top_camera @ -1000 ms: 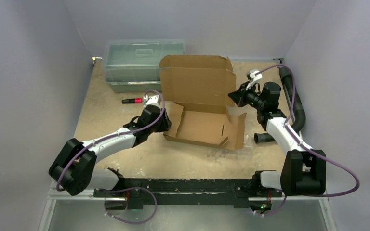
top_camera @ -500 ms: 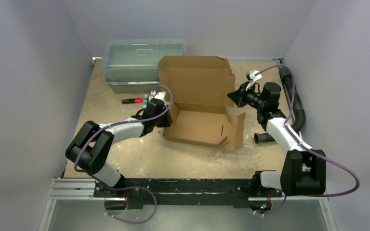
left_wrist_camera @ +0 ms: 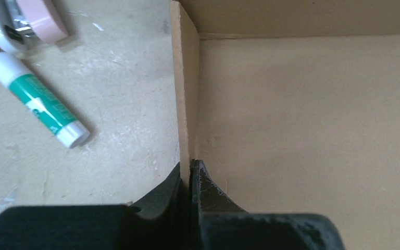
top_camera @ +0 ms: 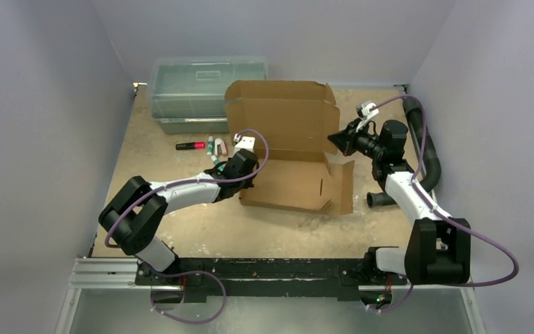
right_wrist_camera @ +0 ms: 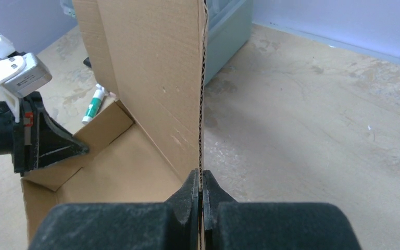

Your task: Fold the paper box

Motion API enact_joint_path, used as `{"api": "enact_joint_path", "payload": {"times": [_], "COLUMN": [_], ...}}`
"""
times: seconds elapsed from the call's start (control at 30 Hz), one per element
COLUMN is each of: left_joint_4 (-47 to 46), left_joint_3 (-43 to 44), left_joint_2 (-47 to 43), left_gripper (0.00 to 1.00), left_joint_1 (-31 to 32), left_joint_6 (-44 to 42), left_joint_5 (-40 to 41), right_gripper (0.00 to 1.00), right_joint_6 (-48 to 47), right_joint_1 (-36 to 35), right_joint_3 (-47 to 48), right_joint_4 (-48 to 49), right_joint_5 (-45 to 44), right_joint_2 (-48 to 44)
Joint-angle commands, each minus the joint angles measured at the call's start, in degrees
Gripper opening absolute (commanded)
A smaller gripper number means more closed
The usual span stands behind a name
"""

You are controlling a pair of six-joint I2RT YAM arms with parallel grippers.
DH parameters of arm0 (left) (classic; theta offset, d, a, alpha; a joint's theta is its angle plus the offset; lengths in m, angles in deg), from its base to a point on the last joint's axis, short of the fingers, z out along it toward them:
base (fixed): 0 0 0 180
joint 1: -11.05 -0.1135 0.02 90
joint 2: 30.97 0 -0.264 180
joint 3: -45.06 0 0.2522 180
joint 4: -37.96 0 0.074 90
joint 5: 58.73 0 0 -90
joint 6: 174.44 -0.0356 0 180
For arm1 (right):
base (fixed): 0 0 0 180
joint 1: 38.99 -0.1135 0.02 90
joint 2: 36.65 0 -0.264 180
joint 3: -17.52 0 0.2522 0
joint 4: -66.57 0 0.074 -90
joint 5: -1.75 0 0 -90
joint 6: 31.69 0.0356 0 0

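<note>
The paper box (top_camera: 288,182) is a brown corrugated mailer in the middle of the table, its tray half formed and its lid (top_camera: 283,118) standing upright at the back. My left gripper (top_camera: 249,169) is shut on the box's left side wall (left_wrist_camera: 186,104), one finger outside and one inside the tray. My right gripper (top_camera: 336,141) is shut on the right edge of the upright lid (right_wrist_camera: 202,78), which runs straight up from between its fingers. The left gripper also shows in the right wrist view (right_wrist_camera: 80,148).
A clear greenish lidded bin (top_camera: 205,90) stands at the back left. A red marker (top_camera: 190,145), a green-and-white glue stick (left_wrist_camera: 41,101) and a pink item (left_wrist_camera: 40,18) lie left of the box. A black hose (top_camera: 425,149) runs along the right side.
My left gripper has closed on the box's left side wall. The right gripper has kept its hold on the lid edge.
</note>
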Motion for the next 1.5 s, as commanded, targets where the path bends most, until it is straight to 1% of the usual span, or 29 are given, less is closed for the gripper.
{"api": "enact_joint_path", "payload": {"times": [0.0, 0.07, 0.13, 0.23, 0.3, 0.47, 0.6, 0.7, 0.77, 1.0, 1.13, 1.2, 1.27, 1.33, 1.4, 1.47], "left_joint_4": [4.2, 5.4, 6.6, 7.2, 6.7, 5.3, 6.1, 6.7, 7.0, 7.9, 9.3, 9.3, 8.4, 6.6, 4.8, 2.8], "left_joint_3": [3.5, 4.6, 6.0, 6.9, 6.6, 5.9, 6.6, 7.3, 7.5, 7.8, 7.8, 6.7, 4.4, 0.3, -3.8, -8.2], "left_joint_2": [-0.1, 0.5, 1.6, 3.7, 4.0, 2.5, 2.5, 3.0, 3.3, 1.0, -2.9, -6.4, -10.9, -15.9, -20.8, -25.4], "left_gripper": [0.02, 0.05, 0.1, 0.22, 0.28, 0.28, 0.28, 0.35, 0.41, 0.47, 0.51, 0.57, 0.61, 0.62, 0.63, 0.63], "left_joint_1": [0.8, 0.8, 1.0, 0.9, 0.8, 0.7, 0.2, -0.2, -0.3, -0.3, -0.3, -0.4, -0.7, -2.2, -4.8, -8.8], "left_joint_6": [-1.8, -2.0, -2.2, -2.2, -1.8, -1.2, -1.7, -2.0, -2.0, -1.6, -1.3, -1.1, -1.0, -0.6, 0.3, 1.7], "left_joint_5": [8.8, 9.5, 9.8, 9.8, 9.6, 9.9, 10.2, 9.9, 10.0, 9.0, 6.4, 4.8, 1.8, -2.9, -7.8, -12.9], "right_gripper": [0.0, 0.0, 0.0, 0.0, 0.0, 0.0, 0.0, 0.0, 0.0, 0.0, 0.0, 0.0, 0.0, 0.0, 0.06, 0.12], "right_joint_6": [0.0, 0.0, 0.1, -0.1, -0.2, -0.5, -0.7, -0.7, -0.7, -0.9, -1.7, -2.8, -3.0, -5.8, -7.3, -7.3], "right_joint_1": [-0.3, -0.4, -0.3, -0.4, -0.4, -0.4, -0.4, -0.4, -0.3, -0.4, -0.4, -0.4, -0.3, -0.3, -0.1, -0.1], "right_joint_3": [-0.7, -0.8, -0.8, -0.8, -0.8, -0.7, -0.8, -0.8, -0.8, -0.8, -0.6, -0.4, 0.0, 0.6, 1.1, 1.2], "right_joint_4": [3.5, 3.8, 3.8, 3.8, 3.6, 3.4, 3.4, 3.3, 3.3, 3.3, 2.8, 2.0, 1.0, -0.5, -1.4, -1.4], "right_joint_5": [3.9, 4.2, 4.4, 4.2, 4.1, 4.1, 4.3, 4.3, 4.3, 4.5, 4.5, 4.7, 5.0, 5.5, 6.3, 6.5], "right_joint_2": [-2.3, -2.1, -1.9, -1.8, -1.8, -1.8, -1.8, -1.9, -1.9, -1.7, -1.8, -1.7, -1.4, -1.0, -0.4, 0.2]}}
